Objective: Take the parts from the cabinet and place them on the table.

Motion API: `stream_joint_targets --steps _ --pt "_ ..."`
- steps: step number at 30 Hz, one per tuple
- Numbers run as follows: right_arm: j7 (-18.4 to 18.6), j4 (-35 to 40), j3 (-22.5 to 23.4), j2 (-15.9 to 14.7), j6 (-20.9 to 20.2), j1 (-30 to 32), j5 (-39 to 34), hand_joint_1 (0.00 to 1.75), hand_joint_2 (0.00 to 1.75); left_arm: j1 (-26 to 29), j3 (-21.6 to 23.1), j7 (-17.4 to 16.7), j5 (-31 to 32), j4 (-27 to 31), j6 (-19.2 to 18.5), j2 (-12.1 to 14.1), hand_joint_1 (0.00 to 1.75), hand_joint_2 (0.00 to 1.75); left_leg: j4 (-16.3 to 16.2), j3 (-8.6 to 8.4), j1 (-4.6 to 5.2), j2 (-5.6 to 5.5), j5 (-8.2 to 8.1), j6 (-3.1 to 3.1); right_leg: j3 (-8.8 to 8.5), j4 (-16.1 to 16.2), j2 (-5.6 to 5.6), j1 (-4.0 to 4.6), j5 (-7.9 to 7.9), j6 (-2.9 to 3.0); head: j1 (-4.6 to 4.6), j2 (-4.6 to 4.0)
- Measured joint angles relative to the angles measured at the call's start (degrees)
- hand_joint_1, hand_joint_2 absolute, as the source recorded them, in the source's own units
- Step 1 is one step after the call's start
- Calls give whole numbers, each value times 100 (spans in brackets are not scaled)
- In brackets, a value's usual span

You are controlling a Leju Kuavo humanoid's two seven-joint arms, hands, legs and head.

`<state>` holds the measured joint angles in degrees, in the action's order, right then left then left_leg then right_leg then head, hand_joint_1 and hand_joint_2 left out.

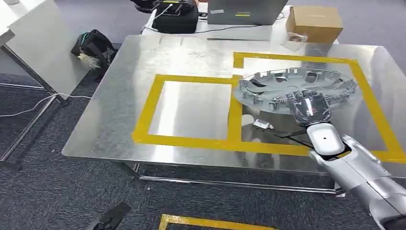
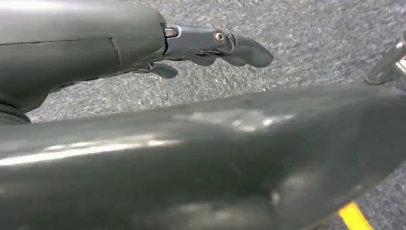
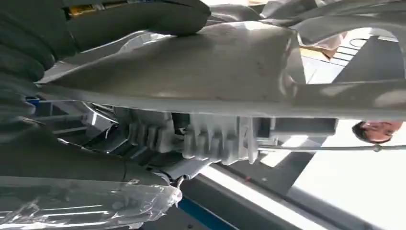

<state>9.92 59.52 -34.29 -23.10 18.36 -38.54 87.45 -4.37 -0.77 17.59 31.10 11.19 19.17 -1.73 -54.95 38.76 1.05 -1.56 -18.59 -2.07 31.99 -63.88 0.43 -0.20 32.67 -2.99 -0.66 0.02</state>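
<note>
A silver wheel cover [image 1: 287, 84] hangs tilted over the right yellow-taped square of the steel table [image 1: 129, 76]. My right hand [image 1: 311, 109], wrapped in clear film, grips its near rim from above. In the right wrist view the cover's pale spoke [image 3: 191, 67] runs across the picture with my thumb [image 3: 139, 17] pressed on it and the clip ring [image 3: 201, 136] behind. My left hand [image 2: 210, 45] hangs over the grey carpet with its fingers loosely curled and nothing in them.
Two yellow tape squares mark the table, the left square [image 1: 191, 108] bare. A cardboard box [image 1: 313, 21], a laptop [image 1: 242, 10] and a black bag [image 1: 174, 19] sit past the far edge. A white board [image 1: 43, 43] leans at left. Yellow tape [image 1: 210, 223] marks the floor.
</note>
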Motion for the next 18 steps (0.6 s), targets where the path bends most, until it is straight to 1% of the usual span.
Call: stream_joint_targets --steps 1,2,3,5,6,7,8,9,10,11,12,13,14,15,16,17,18 --pt "2 -11 0 0 0 -7 -2 0 0 1 0 -2 2 0 2 4 0 175 0 -17 1 -6 -11 13 -75 516 -4 -1 -418 2 2 0" --pt "4 -22 0 0 0 1 -2 0 0 11 0 -11 4 -2 0 7 0 175 0 -20 2 -6 -7 25 -143 613 -6 12 -429 -6 -9 0" --pt "0 -39 -13 0 0 21 -2 0 0 28 0 -22 4 -4 0 11 0 175 -46 -3 19 -16 1 47 -167 674 -2 33 -502 -12 -2 0" --pt "0 -52 -20 0 4 33 -2 0 0 65 0 -35 2 -6 -20 11 0 175 -61 22 9 -17 8 73 -184 698 1 59 -416 32 -11 0" --pt "2 -50 -7 0 11 18 -2 0 0 60 0 -35 -2 -5 -24 13 0 0 -63 21 15 -18 13 88 -185 707 2 52 -413 47 -11 0" --pt "2 -50 -2 7 15 1 0 0 0 38 0 -35 -7 -4 -39 33 0 0 -92 51 18 7 -57 156 -222 753 -9 -19 -437 84 -4 0" --pt "2 -50 -2 7 15 -16 -2 0 0 29 2 -31 -7 -4 -44 20 0 0 -244 83 20 41 -211 238 -236 756 -6 -23 -439 116 -22 0" --pt "0 -50 -2 7 13 -33 -2 0 0 16 2 -31 7 -4 -39 17 0 0 -598 209 -1 73 -438 280 -240 757 -8 -29 -437 139 -26 0" --pt "0 -50 -2 7 13 -42 -2 0 0 7 4 -35 43 -4 -26 15 0 0 -1115 419 -26 91 -681 306 -241 755 -8 -30 -440 145 -28 0" --pt "0 -50 2 4 13 -54 -2 0 0 1 7 -50 61 -4 -15 15 0 0 -1597 623 -52 92 -855 321 -241 753 -7 -31 -442 148 -24 0" --pt "0 -50 4 4 13 -71 -2 0 0 -4 7 -74 63 -4 -11 15 0 0 -1954 780 -73 92 -927 327 -247 750 -4 -31 -441 148 -31 2" --pt "-4 -50 4 7 13 -96 -2 0 0 -7 7 -77 70 -4 -4 15 0 0 -1959 776 -84 92 -833 321 -267 750 0 -31 -435 155 -24 0" --pt "-9 -48 4 6 13 -137 -2 0 0 -18 9 -76 100 -4 17 15 0 0 -1705 658 -85 92 -616 306 -295 749 4 -30 -419 154 -28 0" --pt "-11 -46 9 7 13 -182 -2 0 0 -32 13 -76 129 -4 42 15 0 0 -1234 423 -84 92 -323 281 -339 750 4 -29 -395 151 -26 0" --pt "-13 -37 11 7 13 -231 -2 0 0 -46 17 -76 140 -2 68 18 0 0 -672 155 -80 92 -29 250 -387 750 3 -29 -359 141 -24 0" --pt "-13 -33 11 7 15 -270 -2 0 0 -54 20 -76 175 -2 81 22 0 0 -351 -6 -69 88 11 228 -403 756 -1 -27 -326 117 -24 0" --pt "-13 -31 11 7 18 -321 -2 0 0 -64 20 -76 181 -2 85 22 0 0 -269 -62 -57 87 -52 226 -385 743 8 12 -308 84 -20 0"
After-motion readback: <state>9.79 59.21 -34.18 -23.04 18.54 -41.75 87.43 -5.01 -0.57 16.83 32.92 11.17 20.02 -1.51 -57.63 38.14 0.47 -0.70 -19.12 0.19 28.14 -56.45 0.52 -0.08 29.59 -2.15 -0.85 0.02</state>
